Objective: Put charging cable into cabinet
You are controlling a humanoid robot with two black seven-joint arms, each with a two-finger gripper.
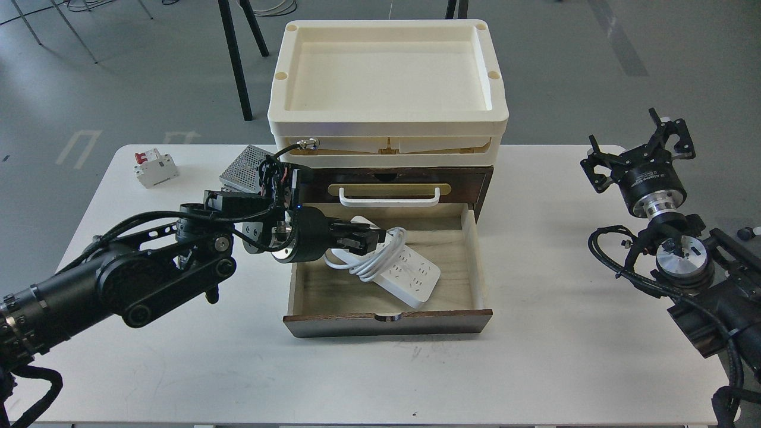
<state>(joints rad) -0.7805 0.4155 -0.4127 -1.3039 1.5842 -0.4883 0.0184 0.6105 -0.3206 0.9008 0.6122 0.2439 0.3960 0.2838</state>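
Observation:
The charging cable (412,275), a flat white power strip with its white cord (380,257) looped around it, lies slanted inside the open light wood drawer (386,324) of the cabinet (483,178). Its right end rests on the drawer floor. My left gripper (367,236) reaches in over the drawer's left side and is shut on the strip's left end. The cabinet's upper drawer with the white handle (389,196) is closed. My right gripper (637,142) is open and empty, held above the table's right edge.
Cream plastic trays (386,128) are stacked on top of the cabinet. A perforated silver metal box (247,165) lies left of the cabinet, partly behind my left arm. A white circuit breaker (154,168) with a red switch stands at the table's far left.

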